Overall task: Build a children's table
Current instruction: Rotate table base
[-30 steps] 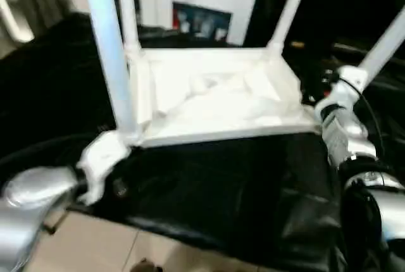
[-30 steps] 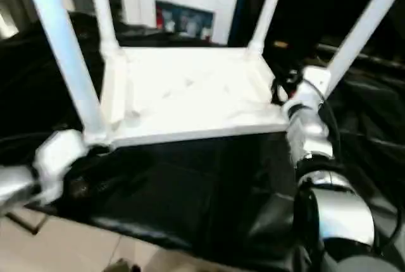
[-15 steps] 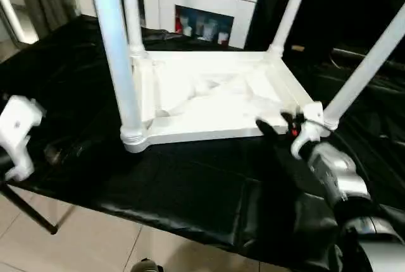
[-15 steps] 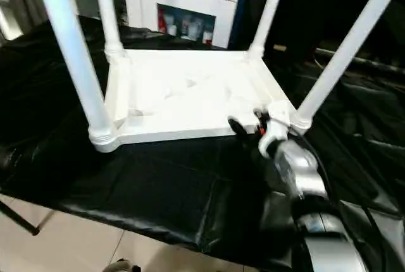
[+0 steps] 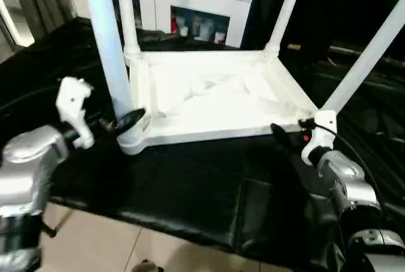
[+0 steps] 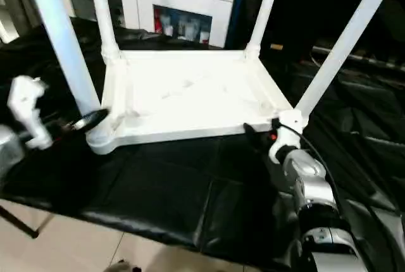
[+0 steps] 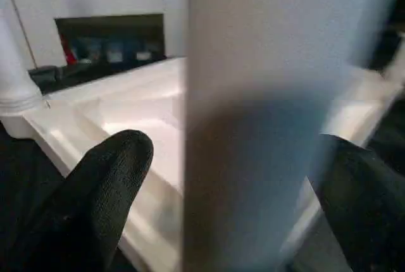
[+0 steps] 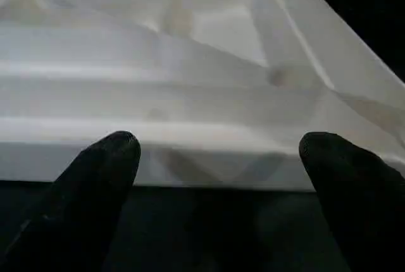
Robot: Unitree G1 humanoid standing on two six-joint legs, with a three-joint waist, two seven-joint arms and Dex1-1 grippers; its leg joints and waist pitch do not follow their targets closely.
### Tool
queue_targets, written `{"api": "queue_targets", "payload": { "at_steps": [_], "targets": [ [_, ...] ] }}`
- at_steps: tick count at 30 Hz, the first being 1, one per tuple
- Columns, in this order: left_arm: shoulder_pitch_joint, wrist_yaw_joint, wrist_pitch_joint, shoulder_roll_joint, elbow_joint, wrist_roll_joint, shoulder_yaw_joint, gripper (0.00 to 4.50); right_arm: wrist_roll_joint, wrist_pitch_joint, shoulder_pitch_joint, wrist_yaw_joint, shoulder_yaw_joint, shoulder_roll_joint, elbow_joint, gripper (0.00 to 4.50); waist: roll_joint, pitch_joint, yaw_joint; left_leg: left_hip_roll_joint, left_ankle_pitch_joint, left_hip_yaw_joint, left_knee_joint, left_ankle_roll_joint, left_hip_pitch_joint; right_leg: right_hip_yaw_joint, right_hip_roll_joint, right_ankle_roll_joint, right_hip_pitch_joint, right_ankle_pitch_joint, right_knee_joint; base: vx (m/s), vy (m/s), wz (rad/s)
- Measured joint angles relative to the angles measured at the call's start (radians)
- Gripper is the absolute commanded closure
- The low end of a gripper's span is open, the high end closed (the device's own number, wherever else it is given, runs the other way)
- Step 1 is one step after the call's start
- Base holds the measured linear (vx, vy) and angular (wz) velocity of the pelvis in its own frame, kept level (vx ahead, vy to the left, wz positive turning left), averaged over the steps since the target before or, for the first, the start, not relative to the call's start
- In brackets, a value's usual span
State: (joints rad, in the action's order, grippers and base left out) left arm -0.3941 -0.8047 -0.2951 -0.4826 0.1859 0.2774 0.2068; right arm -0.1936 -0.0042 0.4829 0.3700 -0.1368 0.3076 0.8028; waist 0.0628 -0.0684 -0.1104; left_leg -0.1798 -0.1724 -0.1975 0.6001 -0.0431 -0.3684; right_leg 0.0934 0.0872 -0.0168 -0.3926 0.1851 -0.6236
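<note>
where black sheeting covers the bench (image 5: 190,190), the children's table (image 5: 209,98) lies upside down near the bench's middle, its ribbed underside up and four white legs rising from the corner sockets. the left gripper (image 7: 234,177) stands spread wide around the near-left leg (image 5: 107,50) just above its socket, one black finger to each side, not visibly pressing it. the right gripper (image 8: 221,171) is likewise parted and holds nothing, facing the top's near rim by the near-right leg (image 5: 364,63). beyond the bench's far edge stands a white cabinet (image 5: 196,6) with glass doors; pale floor tiles (image 5: 95,247) show below the near edge.
</note>
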Motion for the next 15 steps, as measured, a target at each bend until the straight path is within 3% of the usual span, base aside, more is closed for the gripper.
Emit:
{"api": "queue_targets", "payload": {
  "at_steps": [5, 11, 15],
  "targets": [
    [-0.031, -0.038, -0.027, 0.053, 0.009, 0.043, -0.043, 0.03, 0.056, 0.054, 0.015, -0.097, 0.011, 0.009, 0.077, 0.02, -0.001, 0.000, -0.001, 0.001, 0.000, -0.001, -0.002, 0.000, -0.004, 0.000, 0.000, 0.000, -0.003, 0.001, 0.003, 0.000, 0.000, 0.00],
    [-0.024, -0.153, -0.203, 0.090, -0.197, 0.224, -0.117, 0.03, 0.088, 0.058, 0.055, -0.110, 0.037, -0.010, 0.119, 0.02, -0.001, 0.000, -0.004, 0.001, 0.000, -0.002, -0.001, 0.000, -0.005, 0.000, 0.001, -0.001, -0.005, 0.001, 0.000, 0.000, 0.000, 0.00],
    [-0.033, -0.181, -0.262, 0.146, -0.288, 0.279, -0.217, 0.03, 0.107, 0.040, 0.106, -0.111, 0.048, -0.039, 0.187, 0.02, -0.001, 0.000, 0.000, 0.001, 0.000, -0.003, 0.001, 0.000, -0.004, -0.001, 0.002, -0.001, -0.004, 0.000, -0.001, 0.000, 0.000, 0.00]
  ]
}}
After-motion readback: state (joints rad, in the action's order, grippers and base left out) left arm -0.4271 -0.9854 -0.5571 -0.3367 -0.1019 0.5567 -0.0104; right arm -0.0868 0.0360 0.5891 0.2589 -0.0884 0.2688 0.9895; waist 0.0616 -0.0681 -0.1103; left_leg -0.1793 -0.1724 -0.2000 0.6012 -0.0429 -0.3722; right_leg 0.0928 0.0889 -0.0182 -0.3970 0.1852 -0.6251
